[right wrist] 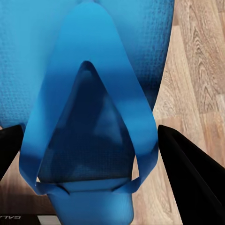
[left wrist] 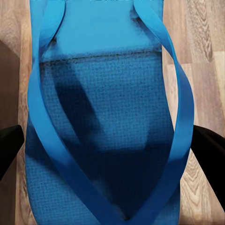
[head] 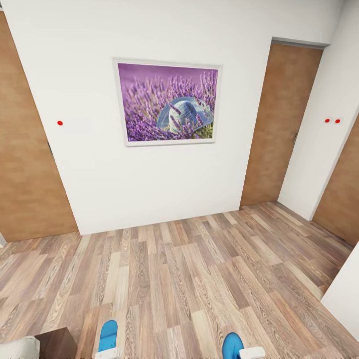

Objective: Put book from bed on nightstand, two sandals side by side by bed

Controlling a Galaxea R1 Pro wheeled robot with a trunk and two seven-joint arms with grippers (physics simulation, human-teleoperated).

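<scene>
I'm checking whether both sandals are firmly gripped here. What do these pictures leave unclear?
- Left sandal, head view: the bottom edge cuts it off.
- Right sandal, head view: likewise cut off.
- Left gripper, left wrist view: dark fingers flank the sandal; contact is unclear.
- Right gripper, right wrist view: fingers sit beside the strap; contact is unclear.

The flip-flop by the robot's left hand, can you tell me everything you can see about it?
The left sandal is bright blue, with a bumpy-textured sole and two smooth blue straps meeting in a V. It sits between the left gripper's black fingers, over the wood-plank floor. From the head camera, its rounded end pokes up at the picture's bottom edge.
</scene>
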